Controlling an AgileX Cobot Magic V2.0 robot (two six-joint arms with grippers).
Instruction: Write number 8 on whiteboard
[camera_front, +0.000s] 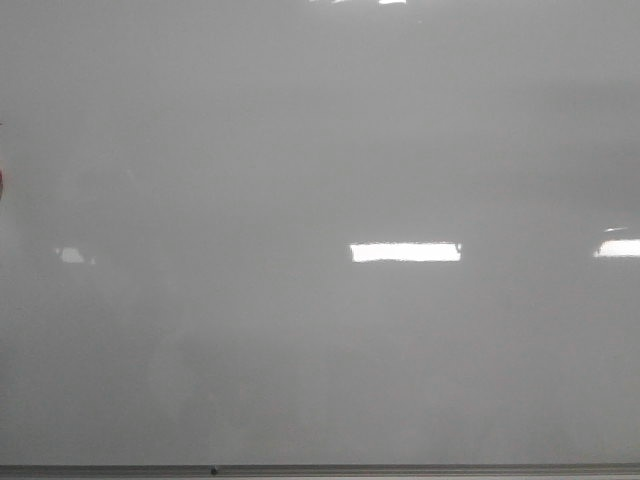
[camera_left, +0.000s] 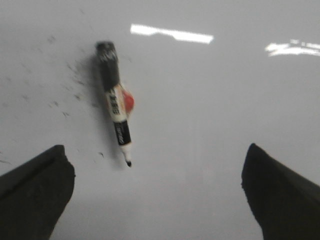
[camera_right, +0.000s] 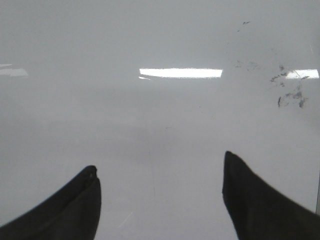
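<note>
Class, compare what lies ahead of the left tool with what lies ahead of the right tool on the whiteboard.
Ahead of the left tool a marker lies uncapped on the whiteboard; ahead of the right tool lies bare board. Smudges sit off to the right tool's side but lie mostly left of the marker. Both tools are open and empty.

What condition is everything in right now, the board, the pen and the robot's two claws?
whiteboard: blank in front view, no 8; faint smudges in wrist views.
marker: lying on board, uncapped, not held.
left end effector: open, empty.
right end effector: open, empty.

Marker (camera_left: 116, 102) blurred; label unreadable.
</note>
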